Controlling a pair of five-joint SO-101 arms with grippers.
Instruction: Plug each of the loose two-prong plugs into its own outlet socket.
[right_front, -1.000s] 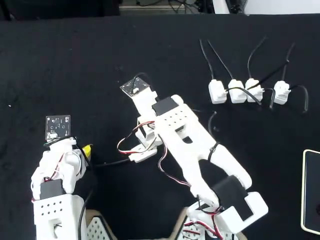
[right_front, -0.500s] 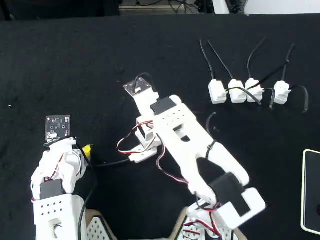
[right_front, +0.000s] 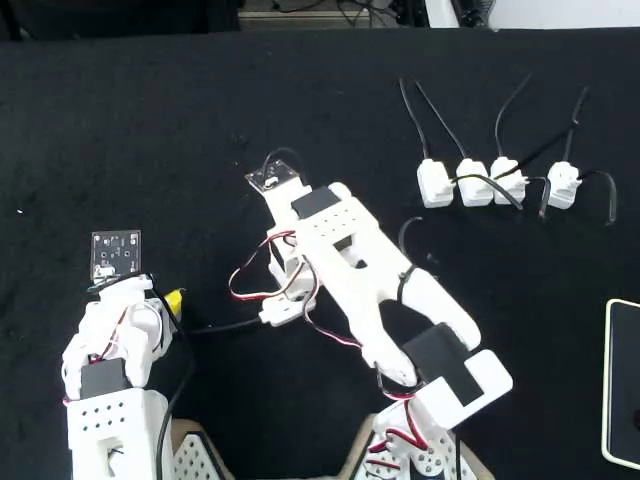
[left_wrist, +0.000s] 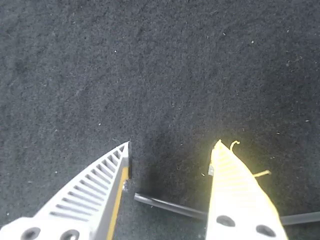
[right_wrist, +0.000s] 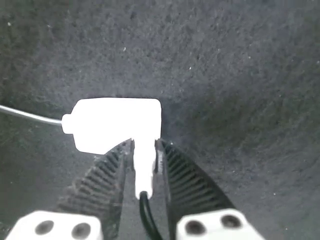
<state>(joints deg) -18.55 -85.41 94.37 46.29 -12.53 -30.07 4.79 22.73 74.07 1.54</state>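
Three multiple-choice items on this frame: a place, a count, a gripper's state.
1. The row of white blocks lies: A) beside the left arm B) at the table's far right C) under the right arm.
2. Blocks in that row: A) two B) four C) six.
3. The right gripper is: A) wide open B) shut on a yellow cube C) shut on a white plug.
1 B: the high view shows them far right. 2 B: four stand in line. 3 C: it clamps the plug.

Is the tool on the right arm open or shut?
Shut on a plug: the right tool grips both of its sides, and the black cord trails back from it.
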